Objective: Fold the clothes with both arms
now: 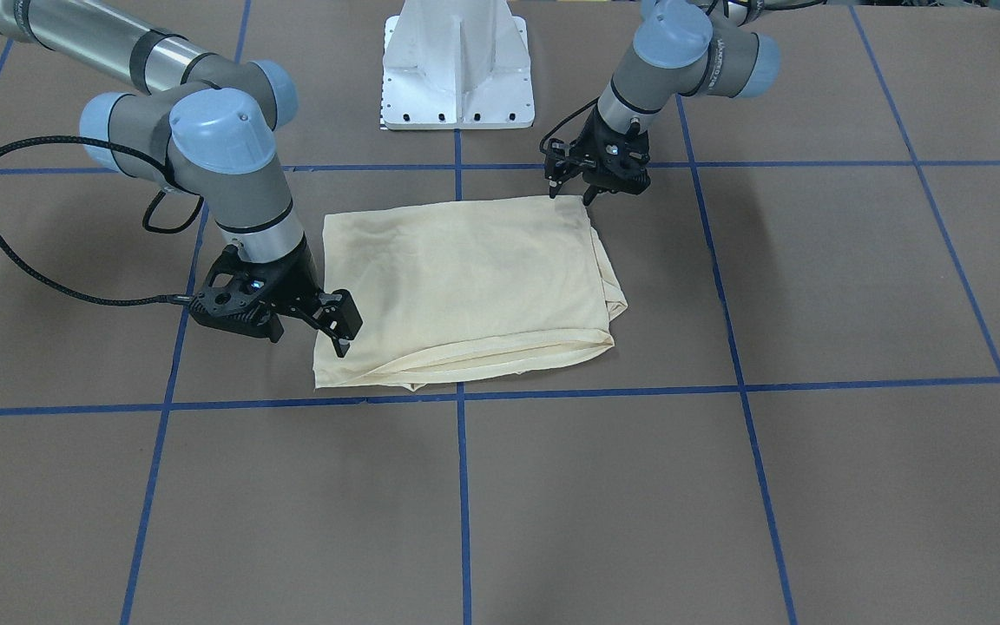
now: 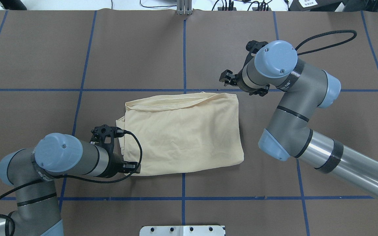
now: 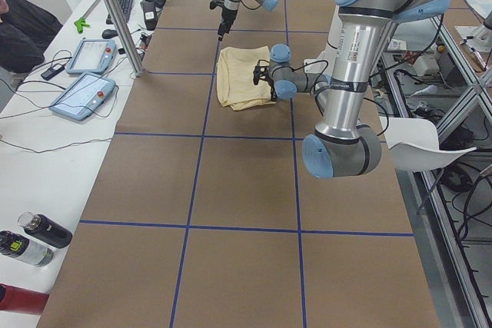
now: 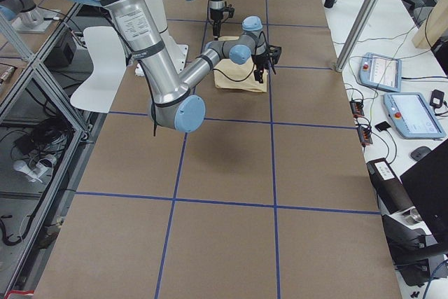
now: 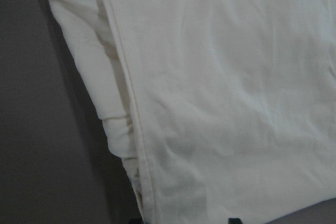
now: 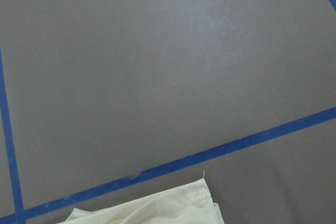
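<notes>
The pale cream-yellow T-shirt [image 1: 465, 286] lies folded into a rough rectangle at the table's middle [image 2: 182, 131], plain side up, with no print or label showing. My left gripper [image 1: 574, 189] hangs open just above the shirt's corner nearest the robot on its left side. The left wrist view shows the shirt's layered hem edge [image 5: 131, 129] close below. My right gripper [image 1: 337, 328] is tilted over the shirt's far right corner, looks open and holds nothing. In the overhead view it [image 2: 226, 77] sits just beyond that corner. The right wrist view shows only that shirt corner [image 6: 157, 208] and table.
The brown table is marked with blue tape lines [image 1: 460, 486]. The white pedestal base [image 1: 457, 69] stands behind the shirt. Off the table's far edge are control tablets [image 3: 81, 94], a metal post [image 3: 115, 13] and bottles [image 3: 31, 240].
</notes>
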Tool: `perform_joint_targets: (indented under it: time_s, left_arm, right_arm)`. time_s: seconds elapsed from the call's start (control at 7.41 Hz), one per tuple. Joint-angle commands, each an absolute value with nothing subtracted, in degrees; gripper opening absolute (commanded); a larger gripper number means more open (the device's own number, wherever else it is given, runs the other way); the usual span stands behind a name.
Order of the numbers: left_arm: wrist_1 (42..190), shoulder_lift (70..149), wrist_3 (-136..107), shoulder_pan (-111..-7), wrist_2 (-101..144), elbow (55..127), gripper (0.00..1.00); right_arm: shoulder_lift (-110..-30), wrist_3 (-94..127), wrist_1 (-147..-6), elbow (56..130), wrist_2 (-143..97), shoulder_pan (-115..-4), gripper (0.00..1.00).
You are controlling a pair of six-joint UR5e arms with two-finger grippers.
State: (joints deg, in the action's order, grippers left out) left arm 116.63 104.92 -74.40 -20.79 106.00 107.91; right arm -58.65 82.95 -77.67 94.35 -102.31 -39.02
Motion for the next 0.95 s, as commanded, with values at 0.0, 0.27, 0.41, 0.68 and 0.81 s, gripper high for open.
perform_joint_targets:
  time_s: [0.0,0.27,0.41,0.68,0.81]
  left_arm:
    - [116.54,104.85,-74.36,-20.74,106.0,107.58,0.63]
    - [116.63,105.03,-74.44,-20.74,106.08,107.4,0.62]
    - [116.72,105.03,-74.53,-20.66,106.17,107.49,0.54]
    - [116.81,104.94,-74.62,-19.34,106.17,107.32,0.44]
    - [116.81,105.03,-74.71,-19.16,106.17,107.4,0.37]
  right_arm:
    - [-58.71,82.97,-77.61,94.39,-102.3,-39.02,1.0]
    - [-58.62,82.97,-77.61,94.48,-102.22,-39.02,1.0]
    - [-58.54,83.06,-77.61,94.57,-102.22,-38.94,1.0]
    - [-58.54,83.14,-77.61,94.57,-102.22,-38.94,1.0]
    - [-58.54,83.23,-77.61,94.57,-102.22,-38.94,1.0]
